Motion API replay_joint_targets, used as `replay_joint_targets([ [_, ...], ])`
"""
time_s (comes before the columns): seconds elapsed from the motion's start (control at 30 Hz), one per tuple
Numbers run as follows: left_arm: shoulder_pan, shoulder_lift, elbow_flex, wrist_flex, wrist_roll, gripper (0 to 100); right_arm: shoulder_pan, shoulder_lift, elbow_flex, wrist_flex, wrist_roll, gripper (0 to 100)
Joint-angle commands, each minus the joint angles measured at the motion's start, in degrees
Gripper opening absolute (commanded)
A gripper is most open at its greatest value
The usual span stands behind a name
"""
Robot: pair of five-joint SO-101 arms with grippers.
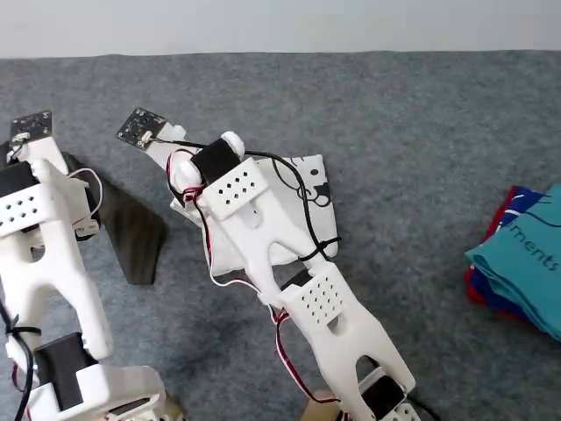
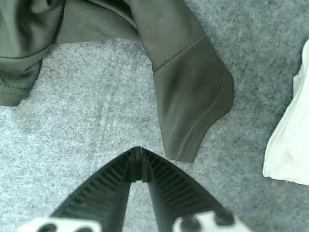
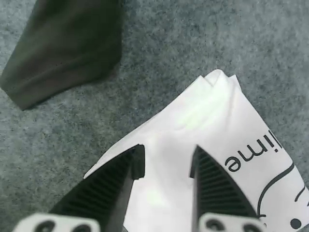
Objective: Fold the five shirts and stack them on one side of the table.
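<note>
Left pincer [image 2: 141, 157] pressed together beside the dark shirt [image 2: 193, 96]; right pincer [image 3: 166, 162] spread over the white shirt [image 3: 212, 111], half hidden under its arm; folded stack [image 1: 526, 254] cut off.

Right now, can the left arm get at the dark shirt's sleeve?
Probably yes: the left tool, shut, hangs just short of the sleeve hem of the dark shirt, with bare table between; it would need to open first.
</note>
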Motion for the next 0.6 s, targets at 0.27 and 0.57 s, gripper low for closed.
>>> replay_joint_targets([
  [0.27,-0.4,-2.9,-0.6,-0.4,-0.3,0,0.6,-4.3,-2.3,2.5,-0.5,0.9],
  [0.57,-0.5,-2.9,-3.4,3.8,-0.5,0,7.8,-9.4,-2.2,2.6,-9.1,0.9],
])
